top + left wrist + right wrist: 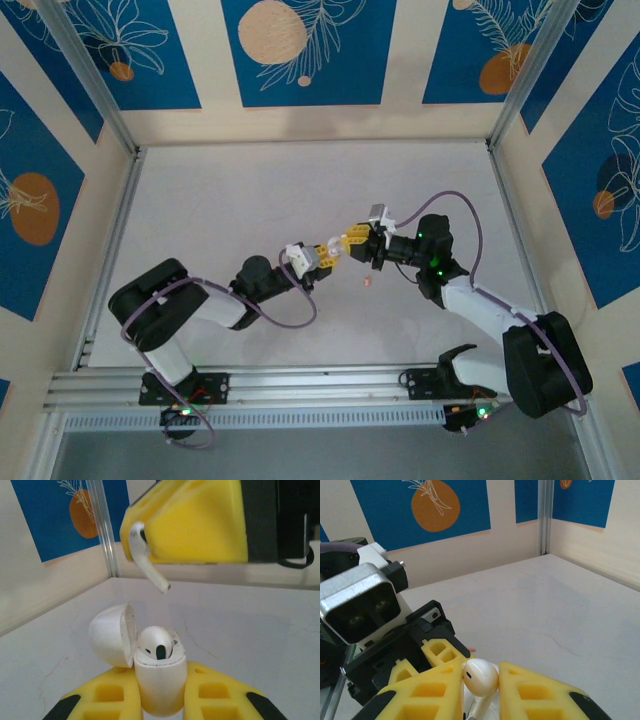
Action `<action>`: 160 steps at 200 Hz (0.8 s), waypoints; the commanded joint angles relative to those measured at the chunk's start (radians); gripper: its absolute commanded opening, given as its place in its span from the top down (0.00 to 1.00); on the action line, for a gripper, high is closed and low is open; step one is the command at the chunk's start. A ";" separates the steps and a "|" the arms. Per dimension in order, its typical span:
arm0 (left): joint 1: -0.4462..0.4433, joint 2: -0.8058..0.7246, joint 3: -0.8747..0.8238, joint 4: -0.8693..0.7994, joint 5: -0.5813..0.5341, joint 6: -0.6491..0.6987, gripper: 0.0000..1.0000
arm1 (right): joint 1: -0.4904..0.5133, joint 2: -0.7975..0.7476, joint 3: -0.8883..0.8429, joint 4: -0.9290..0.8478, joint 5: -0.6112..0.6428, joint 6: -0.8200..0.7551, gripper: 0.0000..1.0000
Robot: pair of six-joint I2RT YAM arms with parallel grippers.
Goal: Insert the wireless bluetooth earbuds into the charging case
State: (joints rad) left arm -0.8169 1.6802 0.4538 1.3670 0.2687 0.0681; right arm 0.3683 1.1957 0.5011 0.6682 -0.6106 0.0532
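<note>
Overhead, right jaws pinch earbud [151, 573] above case [160, 685].

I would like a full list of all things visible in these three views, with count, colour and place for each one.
charging case: one, white, lid open, clamped between the left fingers
seated earbud: one, white, inside the charging case
held earbud: one, white, pinched by the right fingers above the case
small speck: one, pinkish, on the table near the fingers; too small to identify
table: one, pale grey, under both arms
wall panels: several, blue with orange circles, around the table
left fingers: two, yellow
right fingers: two, yellow
left arm: one, black and white
right arm: one, black and white
</note>
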 commanded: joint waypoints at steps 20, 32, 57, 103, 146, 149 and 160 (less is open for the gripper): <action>-0.015 -0.038 0.028 0.040 0.009 -0.029 0.88 | 0.019 0.028 0.004 0.075 -0.001 0.031 0.78; -0.016 -0.042 0.029 0.040 0.007 -0.032 0.88 | 0.024 0.034 0.005 0.080 0.000 0.033 0.78; -0.015 -0.049 0.034 0.040 0.003 -0.034 0.88 | 0.030 0.047 0.004 0.089 0.002 0.036 0.78; -0.015 -0.063 0.039 0.041 -0.009 -0.031 0.88 | 0.034 0.048 -0.002 0.092 0.002 0.040 0.78; -0.015 -0.071 0.040 0.041 -0.022 -0.022 0.88 | 0.034 0.040 -0.013 0.088 -0.003 0.043 0.78; -0.015 -0.070 0.041 0.040 -0.022 -0.022 0.88 | 0.034 0.040 -0.015 0.086 -0.003 0.043 0.78; -0.015 -0.071 0.042 0.042 -0.023 -0.021 0.88 | 0.034 0.038 -0.017 0.085 -0.003 0.043 0.78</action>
State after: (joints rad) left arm -0.8192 1.6444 0.4652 1.3613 0.2604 0.0536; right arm 0.3935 1.2366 0.5011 0.7498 -0.6094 0.0868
